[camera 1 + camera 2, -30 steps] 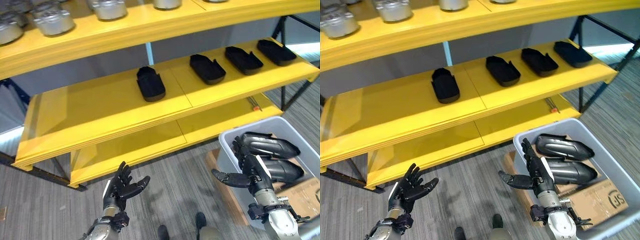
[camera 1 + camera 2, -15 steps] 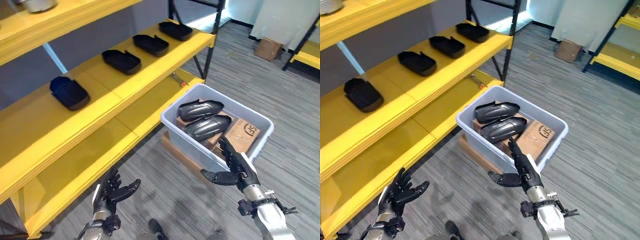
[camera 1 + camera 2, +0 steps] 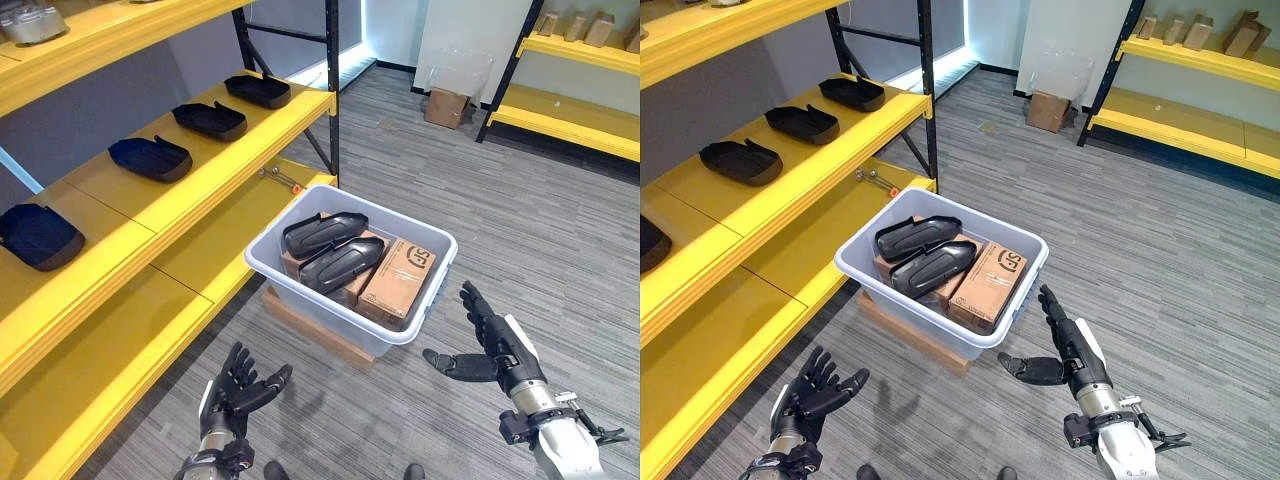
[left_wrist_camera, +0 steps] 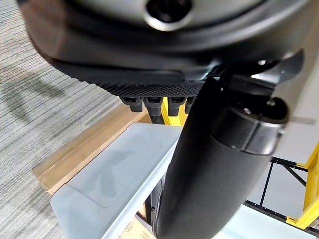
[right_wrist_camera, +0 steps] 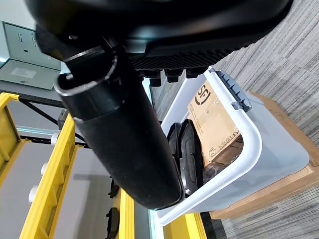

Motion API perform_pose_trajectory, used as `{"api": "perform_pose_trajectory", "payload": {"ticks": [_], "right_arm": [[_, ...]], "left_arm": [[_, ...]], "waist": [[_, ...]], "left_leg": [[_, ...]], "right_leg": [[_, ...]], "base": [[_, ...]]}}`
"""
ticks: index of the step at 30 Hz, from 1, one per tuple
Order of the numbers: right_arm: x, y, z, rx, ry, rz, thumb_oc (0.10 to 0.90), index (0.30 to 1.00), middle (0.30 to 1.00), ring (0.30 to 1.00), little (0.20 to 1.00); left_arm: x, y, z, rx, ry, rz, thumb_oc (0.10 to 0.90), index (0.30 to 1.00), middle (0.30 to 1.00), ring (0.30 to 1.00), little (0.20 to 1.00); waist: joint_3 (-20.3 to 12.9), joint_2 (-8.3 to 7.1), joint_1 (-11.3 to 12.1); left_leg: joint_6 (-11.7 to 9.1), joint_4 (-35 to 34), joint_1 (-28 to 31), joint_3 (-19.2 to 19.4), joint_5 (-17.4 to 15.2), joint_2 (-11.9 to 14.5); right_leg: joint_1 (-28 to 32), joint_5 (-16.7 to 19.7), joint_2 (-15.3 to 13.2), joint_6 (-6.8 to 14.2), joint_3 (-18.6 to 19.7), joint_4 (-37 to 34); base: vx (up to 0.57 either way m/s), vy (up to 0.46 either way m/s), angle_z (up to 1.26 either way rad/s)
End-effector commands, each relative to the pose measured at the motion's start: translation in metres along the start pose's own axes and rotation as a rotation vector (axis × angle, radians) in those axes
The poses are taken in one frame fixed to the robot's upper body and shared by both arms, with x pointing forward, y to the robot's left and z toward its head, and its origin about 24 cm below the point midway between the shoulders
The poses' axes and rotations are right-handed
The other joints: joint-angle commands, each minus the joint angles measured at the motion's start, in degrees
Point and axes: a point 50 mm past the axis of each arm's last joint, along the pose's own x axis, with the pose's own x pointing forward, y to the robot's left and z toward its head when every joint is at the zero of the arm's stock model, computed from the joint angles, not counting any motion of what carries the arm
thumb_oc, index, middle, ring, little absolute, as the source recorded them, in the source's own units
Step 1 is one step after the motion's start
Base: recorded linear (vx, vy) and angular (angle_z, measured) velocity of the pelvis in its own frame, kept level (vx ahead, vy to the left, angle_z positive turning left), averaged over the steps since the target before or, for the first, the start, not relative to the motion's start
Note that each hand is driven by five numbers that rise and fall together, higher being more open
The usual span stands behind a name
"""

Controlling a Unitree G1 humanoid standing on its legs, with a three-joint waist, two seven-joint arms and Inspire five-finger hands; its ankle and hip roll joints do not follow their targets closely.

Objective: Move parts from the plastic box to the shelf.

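Nearest us, over the grey ribbed carpet [image 3: 560, 230], we see the left robot hand [image 3: 236, 385] palm-up with its fingers spread and nothing in it, and the right robot hand [image 3: 497, 345] released too, fingers straight, thumb pointing toward the plastic box [image 3: 420, 315]. Neither touches the box; open floor lies between.

The box is pale grey, smooth-walled, with rounded corners and a rolled rim, and it sits on a flat wooden board [image 3: 315, 322]. Inside lie two black parts [image 3: 322, 233], glossy, elongated and shell-shaped, one beside the other, resting on cardboard cartons [image 3: 398, 283]. The carton carries dark print that we leave unread.

Left of the box stands the yellow shelf [image 3: 175, 195]. On its middle level four black tray-like parts [image 3: 150, 157] sit in a row, well apart. A small tool [image 3: 279, 179] lies on the lower level.

Farther off, a cardboard box [image 3: 446, 107] stands on the floor by a second yellow shelf [image 3: 560, 110].
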Motion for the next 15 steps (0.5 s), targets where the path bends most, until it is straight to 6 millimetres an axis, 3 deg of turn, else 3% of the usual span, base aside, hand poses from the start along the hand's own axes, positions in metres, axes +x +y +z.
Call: {"api": "perform_pose_trajectory", "payload": {"ticks": [1, 4, 7, 11, 12, 13, 15], "right_arm": [[0.011, -0.011, 0.063, 0.032, -0.354, -0.063, 0.9, 1.0, 1.0, 1.0, 1.0], [0.012, -0.012, 0.063, 0.027, -0.355, -0.072, 0.9, 1.0, 1.0, 1.0, 1.0], [0.01, -0.013, 0.062, 0.024, -0.352, -0.076, 0.9, 1.0, 1.0, 1.0, 1.0], [0.009, -0.014, 0.062, 0.022, -0.353, -0.081, 0.9, 1.0, 1.0, 1.0, 1.0], [0.009, -0.013, 0.061, 0.022, -0.351, -0.077, 0.9, 1.0, 1.0, 1.0, 1.0], [0.009, -0.013, 0.062, 0.019, -0.353, -0.074, 0.9, 1.0, 1.0, 1.0, 1.0], [0.009, -0.014, 0.061, 0.006, -0.344, -0.073, 0.9, 1.0, 1.0, 1.0, 1.0]], "left_arm": [[0.01, -0.006, 0.049, 0.019, -0.218, -0.086, 0.9, 1.0, 1.0, 1.0, 1.0], [0.014, -0.013, 0.053, 0.02, -0.236, -0.112, 0.9, 1.0, 1.0, 1.0, 1.0], [0.014, -0.014, 0.053, 0.015, -0.241, -0.115, 0.9, 1.0, 1.0, 1.0, 1.0], [0.016, -0.018, 0.054, -0.009, -0.248, -0.12, 0.9, 1.0, 1.0, 1.0, 1.0], [0.016, -0.018, 0.054, -0.013, -0.245, -0.117, 0.9, 1.0, 1.0, 1.0, 1.0], [0.016, -0.018, 0.055, -0.012, -0.247, -0.12, 0.9, 1.0, 1.0, 1.0, 1.0], [0.015, -0.019, 0.055, -0.014, -0.247, -0.116, 0.9, 1.0, 1.0, 1.0, 1.0]], "waist": [[0.2, 0.13, -0.8], [0.3, 1.39, -1.6], [0.5, 1.87, -2.1], [1.4, 1.55, -2.4], [1.8, 1.11, -2.3], [3.0, -0.21, -1.4], [3.5, -1.15, -0.6]], "left_leg": [[-3.3, 2.6, 1.2, -0.3, 0.8, 3.9], [-5.4, 4.0, 1.4, 0.1, 4.8, 6.6], [-6.2, 4.9, 1.9, 0.1, 6.1, 7.9], [-6.8, 12.2, 0.2, -2.2, 8.3, 11.3], [-6.6, 15.1, -0.6, -3.9, 8.9, 12.3], [-5.1, 21.5, -3.3, -8.6, 9.1, 12.4], [-2.3, 24.9, -7.6, -13.8, 5.0, 8.9]], "right_leg": [[0.2, -6.1, 2.3, -3.8, 1.0, 0.3], [1.4, -7.9, 4.2, -5.4, 1.2, 0.2], [2.2, -8.8, 5.5, -6.4, 1.5, 0.3], [2.4, -10.9, 8.0, -8.9, 3.6, 1.5], [2.6, -11.3, 8.7, -9.7, 4.3, 1.6], [2.8, -11.8, 9.5, -11.1, 5.8, 2.0], [2.9, -12.3, 9.2, -11.0, 6.9, 1.9]], "base": [[0.03, -0.163, 0.01], [0.05, -0.168, 0.01], [0.07, -0.182, 0.0], [0.07, -0.227, -0.11], [0.07, -0.387, -0.41], [0.07, -0.357, -0.32], [0.05, -0.164, -0.49]]}}
